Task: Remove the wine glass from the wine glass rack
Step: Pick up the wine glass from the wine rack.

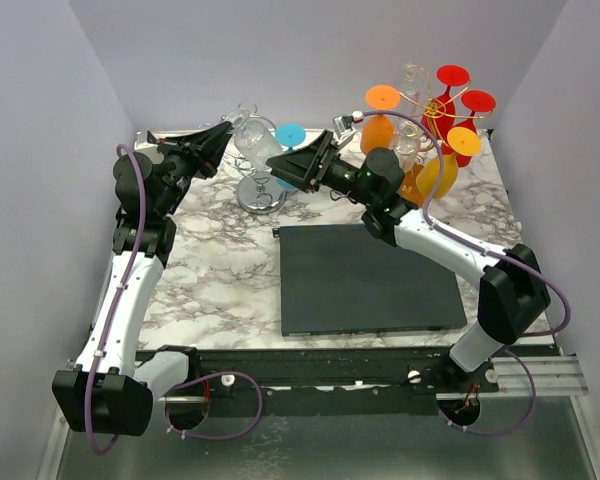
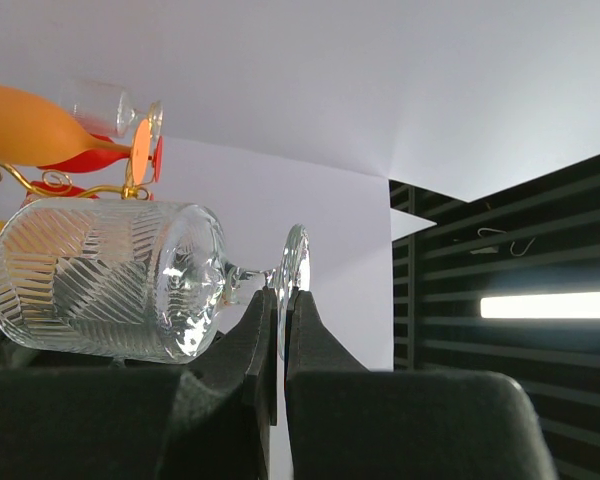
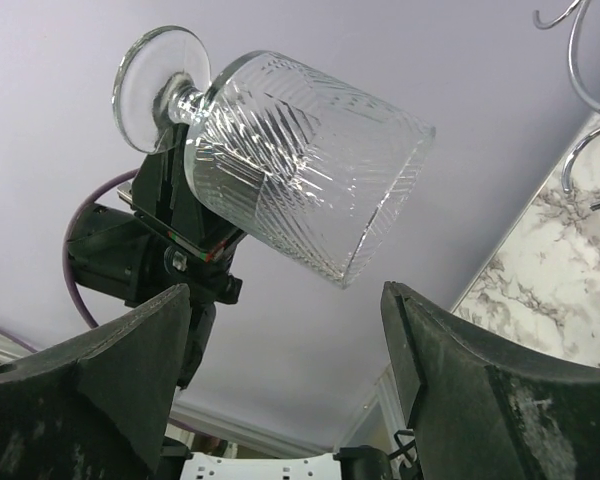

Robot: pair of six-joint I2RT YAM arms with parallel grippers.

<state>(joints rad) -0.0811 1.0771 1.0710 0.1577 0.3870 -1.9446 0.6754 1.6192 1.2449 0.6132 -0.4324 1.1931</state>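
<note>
1 clear ribbed wine glass (image 1: 252, 140), upper ctr of top view, on its side, apart from 1 wine glass rack (image 1: 428, 120) upper right, left tool (image 2: 280, 300) clamped on foot, grip seen only in wrist views, right tool (image 3: 285, 300) wide open, empty

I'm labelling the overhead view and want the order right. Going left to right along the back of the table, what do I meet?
Left gripper → clear glass → right gripper → rack hung with coloured glasses.
</note>
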